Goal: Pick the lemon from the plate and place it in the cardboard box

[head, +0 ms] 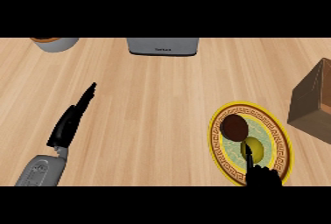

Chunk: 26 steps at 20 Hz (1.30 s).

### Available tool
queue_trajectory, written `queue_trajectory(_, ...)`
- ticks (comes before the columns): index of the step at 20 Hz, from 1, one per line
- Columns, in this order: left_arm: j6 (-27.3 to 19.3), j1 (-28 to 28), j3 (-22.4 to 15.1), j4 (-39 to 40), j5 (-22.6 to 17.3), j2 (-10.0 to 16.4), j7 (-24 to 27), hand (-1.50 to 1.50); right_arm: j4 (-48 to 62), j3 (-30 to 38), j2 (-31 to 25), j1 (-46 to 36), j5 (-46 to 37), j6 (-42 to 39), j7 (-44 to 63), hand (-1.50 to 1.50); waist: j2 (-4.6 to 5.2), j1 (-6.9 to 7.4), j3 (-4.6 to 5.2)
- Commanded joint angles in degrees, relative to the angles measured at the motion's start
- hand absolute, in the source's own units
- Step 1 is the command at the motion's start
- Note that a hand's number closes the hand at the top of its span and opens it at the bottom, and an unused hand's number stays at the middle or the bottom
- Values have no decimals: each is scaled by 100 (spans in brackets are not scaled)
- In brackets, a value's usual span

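A yellow lemon lies on a gold-rimmed patterned plate at the lower right, beside a dark brown round item. My right hand rises from the lower edge over the plate's near rim, a straight finger lying across the lemon's left side; the rest of the hand is cut off. The cardboard box stands at the right edge, just beyond the plate. My left hand rests on the left of the counter, fingers straight and pointing away, holding nothing.
A grey appliance stands at the far middle edge. At the far left a grey pot shows partly. Bare wooden counter lies between my left hand and the plate.
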<state>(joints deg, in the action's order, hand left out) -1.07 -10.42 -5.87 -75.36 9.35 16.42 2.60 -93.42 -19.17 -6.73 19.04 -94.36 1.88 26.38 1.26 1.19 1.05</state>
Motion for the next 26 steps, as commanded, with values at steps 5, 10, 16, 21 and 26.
queue_trajectory(5, -16, -42, -19, 104, 41, -53, 38, 0, -407, 372, 636, -1969, 571, -881, 209, 150, -67, 176, -105)
queue_trajectory(10, -79, 19, 44, 73, 48, -23, -61, 0, -1120, 571, 555, -2087, 182, -978, 508, 150, -154, 67, -97)
queue_trajectory(16, -91, 97, 157, 9, 20, 20, -118, 0, -1672, 1384, 665, -3913, 112, -2597, 1444, 150, -144, -32, -94)
queue_trajectory(21, -15, -11, 328, 437, 20, 47, 229, 0, -1684, 2239, 260, -4713, 327, -2922, 1472, 150, -117, -126, -100)
queue_trajectory(26, 114, 166, 358, -78, -10, 87, -125, 0, -1825, 3177, -378, -4943, 849, -3170, 1283, 150, -132, -124, -104)
